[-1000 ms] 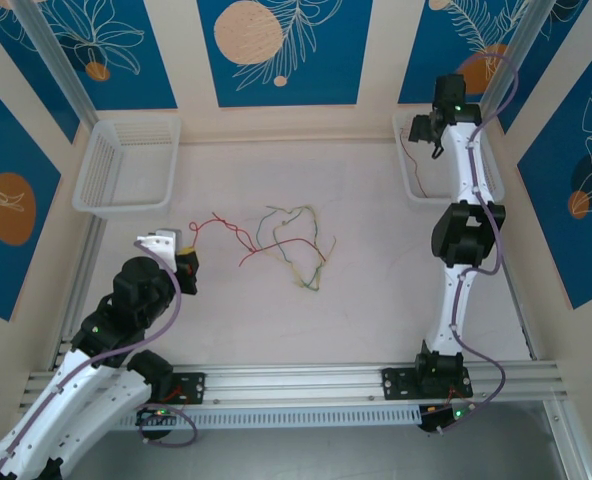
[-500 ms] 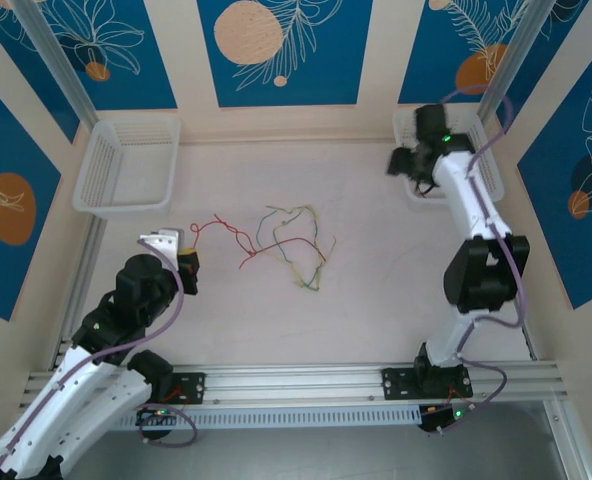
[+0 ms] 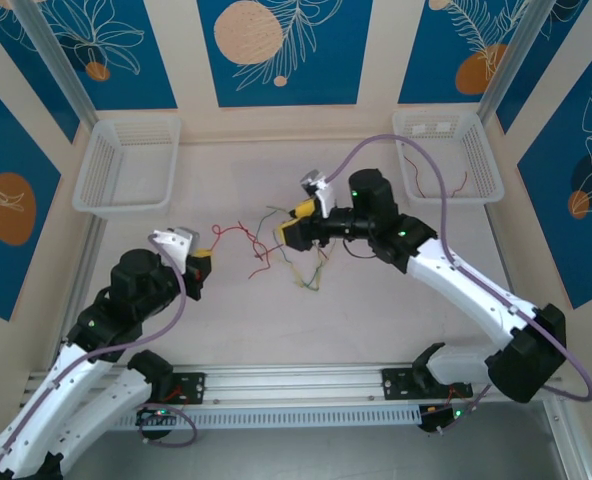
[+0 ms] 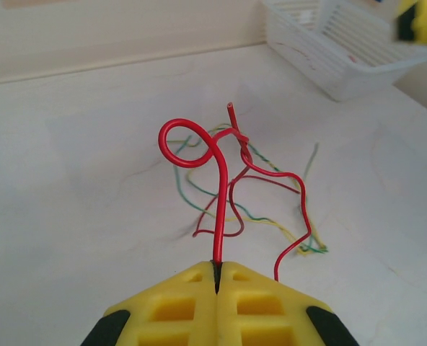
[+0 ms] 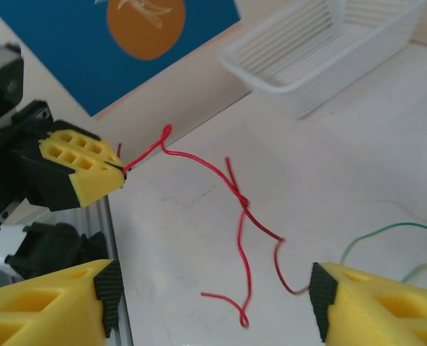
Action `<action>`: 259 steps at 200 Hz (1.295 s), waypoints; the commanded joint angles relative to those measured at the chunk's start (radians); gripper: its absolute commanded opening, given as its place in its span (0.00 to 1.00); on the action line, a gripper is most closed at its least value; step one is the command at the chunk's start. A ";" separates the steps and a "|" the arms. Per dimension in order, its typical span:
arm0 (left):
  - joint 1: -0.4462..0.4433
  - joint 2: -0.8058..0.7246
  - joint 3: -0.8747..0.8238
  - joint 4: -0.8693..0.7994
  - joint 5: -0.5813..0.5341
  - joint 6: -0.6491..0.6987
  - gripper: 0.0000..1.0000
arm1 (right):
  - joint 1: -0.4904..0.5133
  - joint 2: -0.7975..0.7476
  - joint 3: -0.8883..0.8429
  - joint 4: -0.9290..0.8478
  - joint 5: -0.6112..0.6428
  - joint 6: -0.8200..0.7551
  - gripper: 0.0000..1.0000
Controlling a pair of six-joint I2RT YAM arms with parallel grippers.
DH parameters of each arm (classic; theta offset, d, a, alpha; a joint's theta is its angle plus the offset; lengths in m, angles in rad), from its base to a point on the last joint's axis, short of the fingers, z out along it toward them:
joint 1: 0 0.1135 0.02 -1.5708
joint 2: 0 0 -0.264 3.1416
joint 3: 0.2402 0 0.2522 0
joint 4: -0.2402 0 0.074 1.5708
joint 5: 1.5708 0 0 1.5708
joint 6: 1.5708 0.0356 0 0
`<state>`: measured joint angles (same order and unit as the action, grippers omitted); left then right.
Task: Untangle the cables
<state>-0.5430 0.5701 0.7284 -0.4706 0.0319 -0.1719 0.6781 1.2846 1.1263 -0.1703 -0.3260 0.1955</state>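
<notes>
left end effector [image 4: 217,280] pinching red wire [image 4: 218,223] end, anchoring it left of green-yellow tangle [image 5: 394,228] | right end effector [image 5: 213,290] open over tangle, likely to grab

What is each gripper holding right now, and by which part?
Left gripper: shut on the red cable, pinched near one end. Right gripper: open, holding nothing.

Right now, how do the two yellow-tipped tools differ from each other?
The left tool is shut, pinching one end of the red wire; the right tool is open and holds nothing. The left tool sits near the left side of the table, while the right tool reaches out over the middle, above the tangle of wires. Both have yellow fingertips.
</notes>
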 commanded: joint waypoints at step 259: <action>0.010 -0.003 0.005 0.078 0.058 0.021 0.00 | 0.101 0.113 -0.063 -0.017 0.188 -0.149 0.00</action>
<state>-0.5430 0.5785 0.7288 -0.4072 0.1108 -0.1539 0.7765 1.4288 1.0657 -0.1913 -0.0971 0.0414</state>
